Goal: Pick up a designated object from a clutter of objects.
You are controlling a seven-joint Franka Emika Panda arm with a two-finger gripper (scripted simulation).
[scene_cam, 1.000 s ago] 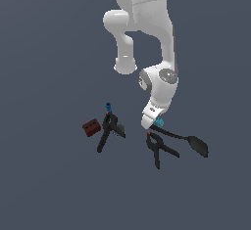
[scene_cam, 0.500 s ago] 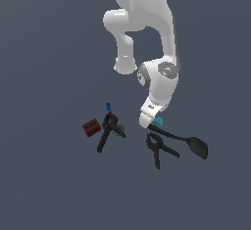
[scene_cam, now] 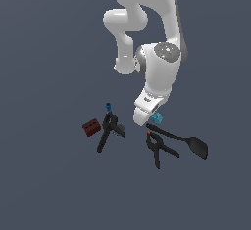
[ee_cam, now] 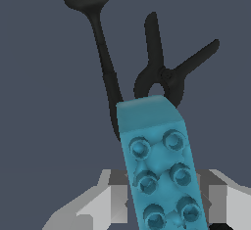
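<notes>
The view has shifted since 0.5 s ago: white Panda arm's gripper (scene_cam: 148, 116) is rising from the clutter, w/ the small cyan studded toy brick (scene_cam: 157, 118) at its tip. Wrist view shows that brick (ee_cam: 159, 165) between grey fingers (ee_cam: 113, 195), apparently clamped; contact not clear. Just beyond lie a black spring clamp (ee_cam: 169, 72) & black spatula (ee_cam: 93, 9). Dark red brick (scene_cam: 91, 127) sits well apart, past the second black clamp (scene_cam: 110, 130).

Count, exterior view: cyan brick (scene_cam: 156, 118) ×1; dark red brick (scene_cam: 91, 127) ×1; black spring clamps ×2, one centre-left (scene_cam: 109, 130), one lower centre (scene_cam: 158, 147); black spatula (scene_cam: 188, 142) ×1; small blue stick (scene_cam: 108, 107) ×1. Six items total.
</notes>
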